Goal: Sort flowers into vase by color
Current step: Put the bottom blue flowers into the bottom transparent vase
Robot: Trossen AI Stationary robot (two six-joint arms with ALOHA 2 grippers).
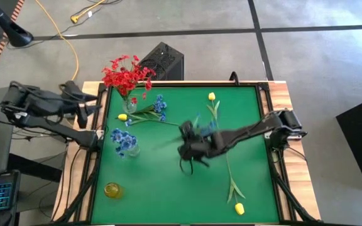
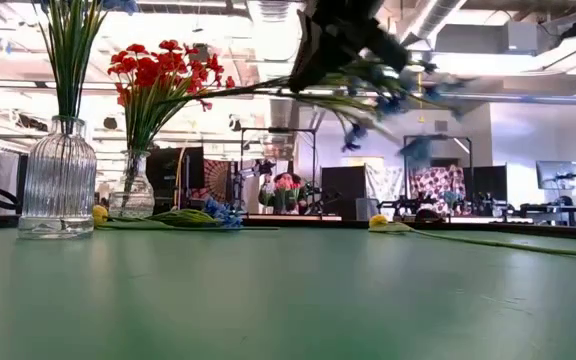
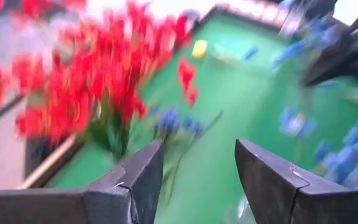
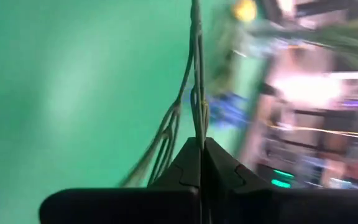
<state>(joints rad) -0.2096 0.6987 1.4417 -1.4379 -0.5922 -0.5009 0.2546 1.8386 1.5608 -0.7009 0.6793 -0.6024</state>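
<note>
Flowers lie and stand all over the green surface (image 1: pixel 168 188). Red flowers (image 1: pixel 126 74) stand bunched in a clear vase (image 2: pixel 133 190) at the far left corner. Some blue flowers (image 1: pixel 122 139) stand in a ribbed clear vase (image 2: pixel 59 180) near the left edge. More blue flowers (image 1: pixel 159 105) lie flat just beside the red bunch, with a yellow tulip (image 1: pixel 122 117) next to them. Another yellow tulip (image 1: pixel 212 96) lies at the far side, and its long green stem runs toward the middle. A third yellow tulip (image 1: pixel 239 208) lies near the front right corner. A small yellow jar (image 1: pixel 112 189) sits at the front left. The right tool (image 1: pixel 193 150) is up over the middle of the surface. Its two dark fingers (image 4: pixel 191 168) are pressed tight together on a thin green stem with blue flowers (image 2: pixel 393 95). That stem sticks out sideways from the tool, high in the air, with thin leaves hanging off it. The left tool (image 3: pixel 197 180) moves at the left edge, close to the red bunch. Its fingers stand partly open and hold nothing.
</note>
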